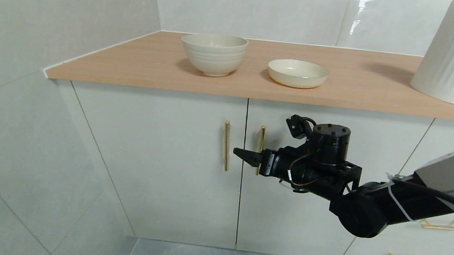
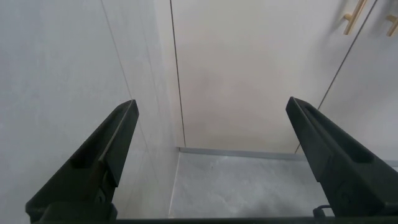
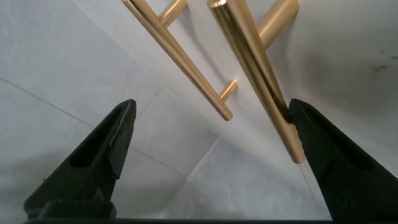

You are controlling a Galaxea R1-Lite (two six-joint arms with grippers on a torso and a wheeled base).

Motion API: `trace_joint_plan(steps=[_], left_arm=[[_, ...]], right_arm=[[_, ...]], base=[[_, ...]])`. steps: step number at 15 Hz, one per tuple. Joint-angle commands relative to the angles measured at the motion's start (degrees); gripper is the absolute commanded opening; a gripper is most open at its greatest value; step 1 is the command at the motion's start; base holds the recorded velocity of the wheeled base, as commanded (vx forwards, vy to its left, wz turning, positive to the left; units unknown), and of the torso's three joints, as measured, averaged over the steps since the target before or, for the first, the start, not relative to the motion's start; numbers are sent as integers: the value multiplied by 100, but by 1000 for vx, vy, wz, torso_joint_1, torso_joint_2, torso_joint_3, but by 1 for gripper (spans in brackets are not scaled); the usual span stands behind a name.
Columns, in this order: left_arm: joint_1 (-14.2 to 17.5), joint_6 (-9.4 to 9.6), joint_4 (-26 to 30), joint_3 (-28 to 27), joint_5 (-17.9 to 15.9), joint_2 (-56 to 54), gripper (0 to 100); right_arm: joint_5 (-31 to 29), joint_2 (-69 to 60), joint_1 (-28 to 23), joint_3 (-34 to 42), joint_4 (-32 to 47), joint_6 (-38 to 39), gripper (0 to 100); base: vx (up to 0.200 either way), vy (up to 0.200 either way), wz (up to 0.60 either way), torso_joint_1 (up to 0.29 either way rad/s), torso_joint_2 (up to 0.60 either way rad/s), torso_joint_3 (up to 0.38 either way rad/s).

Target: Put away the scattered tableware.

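place: home kitchen | cues: wooden counter (image 1: pixel 342 93), white cabinet doors (image 1: pixel 154 166) with brass handles (image 1: pixel 227 146), tiled wall (image 1: pixel 245 5), bowl (image 1: pixel 213 54) and dish (image 1: pixel 297 73) on counter

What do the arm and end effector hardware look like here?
The right arm has black jointed links, a grey outer shell, a cylindrical black wrist housing, thin loose cables and a white tie. The right end effector and left end effector are matte black, each with two tapered wedge-shaped fingers.
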Motion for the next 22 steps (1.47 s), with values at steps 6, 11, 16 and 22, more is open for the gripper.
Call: trace_joint_plan(steps=[6, 11, 16, 22], left_arm=[[2, -4, -4, 7, 3, 9, 100], [2, -4, -4, 7, 3, 9, 100], [2, -4, -4, 7, 3, 9, 100], [2, -4, -4, -1, 3, 9, 100]], right_arm=[[184, -288, 185, 215, 7, 129, 100], [711, -912, 220, 1155, -81, 102, 100], [1247, -1536, 220, 2377, -1066, 102, 100], [1686, -2073, 220, 3045, -1066, 120, 100]], base=[[0, 0, 0, 0, 0, 0], [0, 0, 0, 0, 0, 0], [0, 0, 0, 0, 0, 0], [0, 0, 0, 0, 0, 0]])
